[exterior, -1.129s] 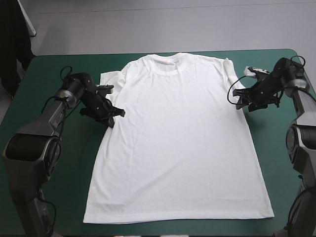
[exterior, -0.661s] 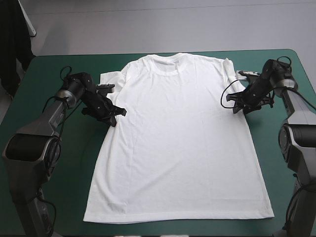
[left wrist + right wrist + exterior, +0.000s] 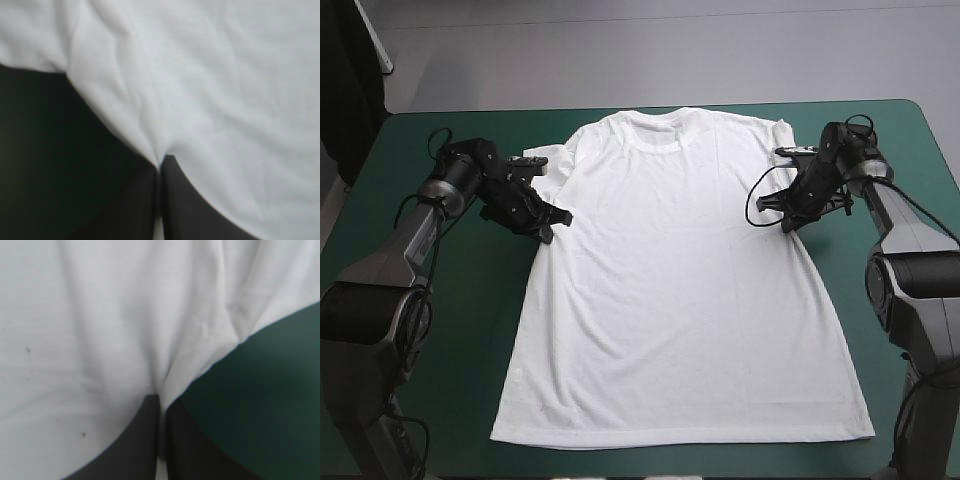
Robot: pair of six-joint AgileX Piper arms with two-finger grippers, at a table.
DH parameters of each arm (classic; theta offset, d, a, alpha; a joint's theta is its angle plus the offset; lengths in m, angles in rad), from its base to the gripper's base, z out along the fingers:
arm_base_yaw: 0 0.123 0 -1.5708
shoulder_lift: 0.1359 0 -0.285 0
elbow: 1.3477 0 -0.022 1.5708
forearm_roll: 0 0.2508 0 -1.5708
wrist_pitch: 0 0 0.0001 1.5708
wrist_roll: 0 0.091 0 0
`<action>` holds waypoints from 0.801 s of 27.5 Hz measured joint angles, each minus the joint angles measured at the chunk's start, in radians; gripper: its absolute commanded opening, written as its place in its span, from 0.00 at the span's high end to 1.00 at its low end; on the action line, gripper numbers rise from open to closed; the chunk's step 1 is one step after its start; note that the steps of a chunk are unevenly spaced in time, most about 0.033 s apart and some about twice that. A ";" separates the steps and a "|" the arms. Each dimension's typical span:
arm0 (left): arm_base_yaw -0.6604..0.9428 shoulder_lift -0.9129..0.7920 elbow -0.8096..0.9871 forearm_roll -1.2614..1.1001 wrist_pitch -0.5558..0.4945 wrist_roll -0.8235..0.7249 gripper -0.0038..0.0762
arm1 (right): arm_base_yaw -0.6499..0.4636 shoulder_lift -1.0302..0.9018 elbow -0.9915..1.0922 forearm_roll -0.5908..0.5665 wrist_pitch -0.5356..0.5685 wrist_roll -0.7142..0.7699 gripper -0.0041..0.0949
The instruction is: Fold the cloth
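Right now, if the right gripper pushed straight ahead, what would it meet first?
The T-shirt: the right gripper is shut on its edge, and apparently only more of it lies ahead.

1 white short-sleeved fabric t-shirt [image 3: 680,290]. 1 desk [image 3: 450,340] under 1 teal-green cover. 2 dark jointed robot arms: 1 left arm [image 3: 415,235] and 1 right arm [image 3: 905,215]. 2 sets of jaws, the left jaws and the right jaws, each of 2 broad black fin-shaped fingers [image 3: 185,200], 4 fingers in all.
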 measured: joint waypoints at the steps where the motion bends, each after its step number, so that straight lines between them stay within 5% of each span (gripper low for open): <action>1: 0.000 -0.020 0.000 0.002 -0.001 0.000 0.96 | 0.003 -0.006 0.004 0.001 -0.001 0.000 0.97; 22: 0.000 -0.380 0.003 0.117 -0.044 0.023 0.96 | -0.150 -0.370 0.021 0.157 0.031 0.005 0.97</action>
